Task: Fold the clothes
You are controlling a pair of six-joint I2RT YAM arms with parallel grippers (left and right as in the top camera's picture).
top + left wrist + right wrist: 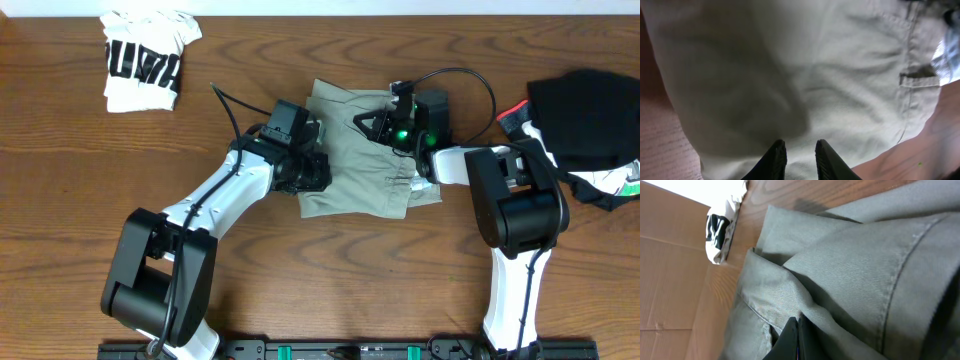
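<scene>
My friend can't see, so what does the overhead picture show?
Two robot arms reach onto khaki shorts lying mid-table, left pincer at their left edge, right pincer near the top. A white printed tee sits top-left; dark clothes lie right.

You have the shorts (362, 172) lying well to the right of the white printed tee (143, 60) and a little nearer you. They are pale khaki grey-green cotton, gathered into a rough, rumpled square, with stitched seams and a pocket edge showing.
</scene>
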